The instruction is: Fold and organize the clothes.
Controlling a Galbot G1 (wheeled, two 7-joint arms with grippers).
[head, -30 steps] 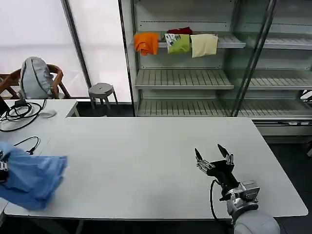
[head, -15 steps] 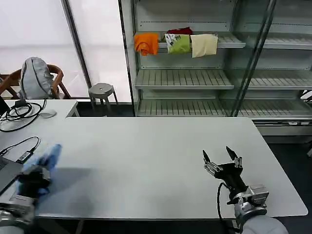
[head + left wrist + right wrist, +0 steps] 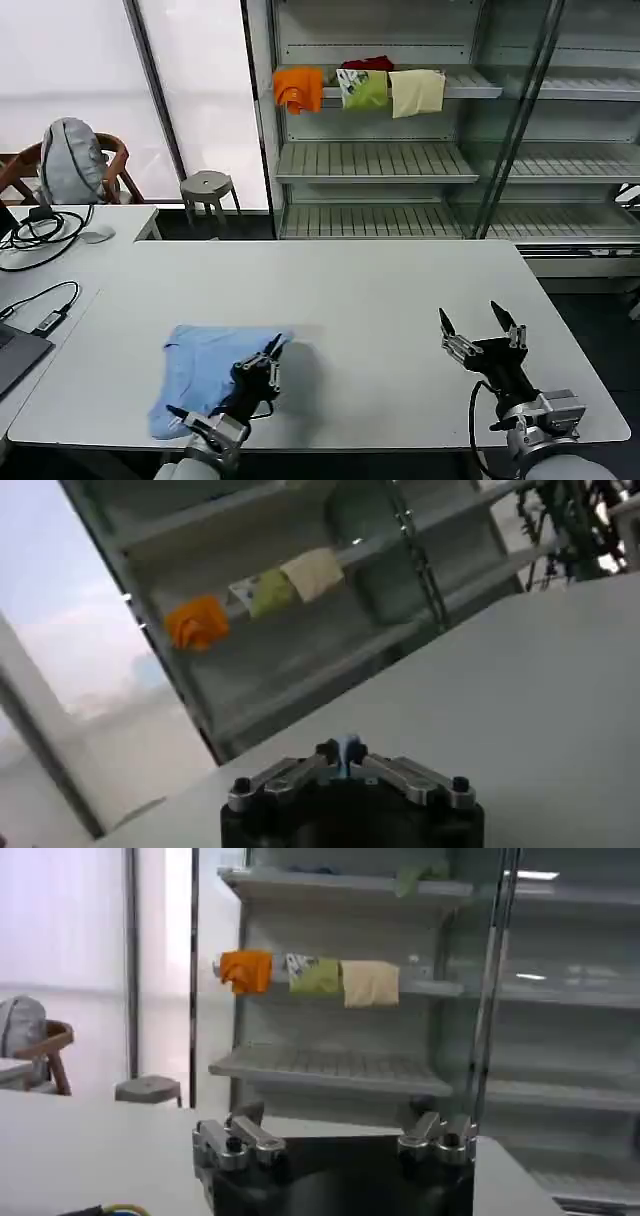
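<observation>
The clothes, one light blue T-shirt (image 3: 200, 368), lie crumpled on the white table (image 3: 380, 290) near its front edge, left of centre. My left gripper (image 3: 271, 352) is at the shirt's right edge, shut on a pinch of the fabric. In the left wrist view a sliver of blue cloth (image 3: 346, 746) shows between the closed tips of that gripper (image 3: 342, 756). My right gripper (image 3: 481, 324) hovers over the table's front right, open and holding nothing. In the right wrist view this gripper (image 3: 336, 1120) has its fingers (image 3: 243, 1120) wide apart.
A metal shelf unit (image 3: 380, 160) stands behind the table with orange (image 3: 299, 88), green (image 3: 366, 88), cream (image 3: 417, 92) and red folded garments. A laptop corner (image 3: 15, 350) and cables (image 3: 40, 228) lie at the left. A stool (image 3: 208, 187) and a chair with a backpack (image 3: 72, 160) stand behind.
My left gripper has swept from the table's far left edge to the front middle, dragging the blue shirt along. My right gripper has shifted slightly right and nearer, still open.
</observation>
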